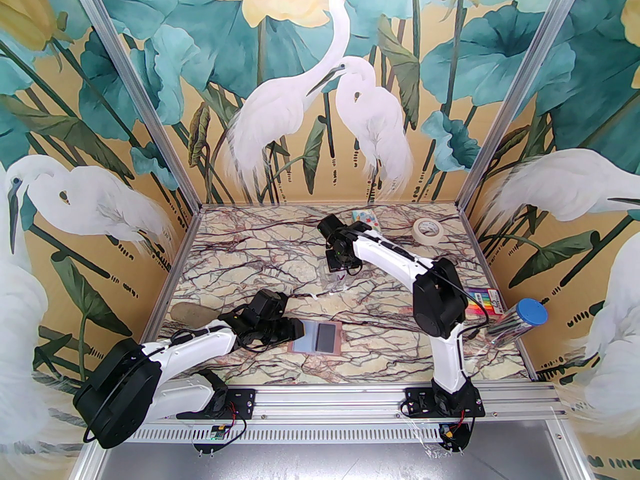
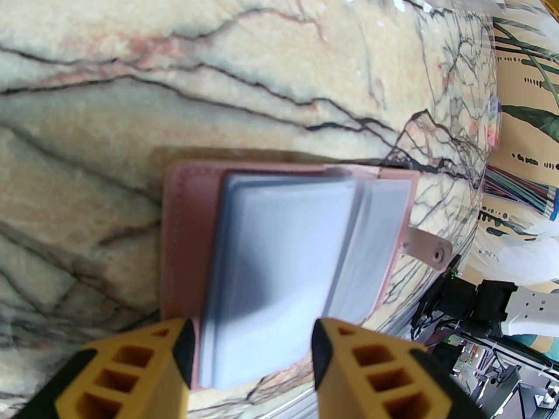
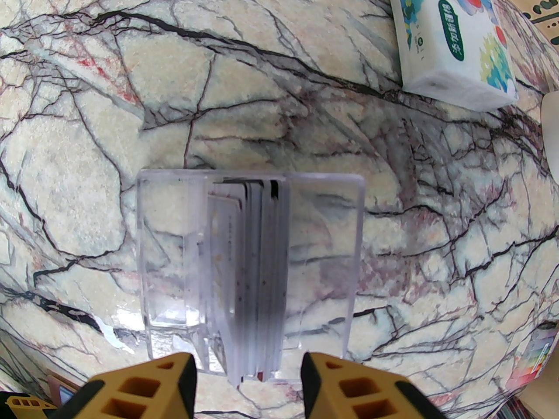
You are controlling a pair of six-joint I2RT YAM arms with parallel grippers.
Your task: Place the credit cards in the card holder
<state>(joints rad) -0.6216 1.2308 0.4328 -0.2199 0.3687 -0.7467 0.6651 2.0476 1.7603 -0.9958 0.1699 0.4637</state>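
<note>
**Plastic credit cards [image 3: 257,260] packed tight in the clear stand [image 3: 325,251], fiddly one**

They stand on edge out on the bench [image 1: 240,258], under my right fingers [image 3: 139,391], which are spread and empty. I reckon they're light, stiff and slick, so I'd pinch one across its flat faces at the top edge. My right arm [image 1: 390,258] is stretched forward, wrist tipped down. The pink card holder [image 2: 183,234] lies open near the front. My left arm [image 1: 200,343] sits low, left fingers [image 2: 131,365] apart and empty at its left edge.
</note>
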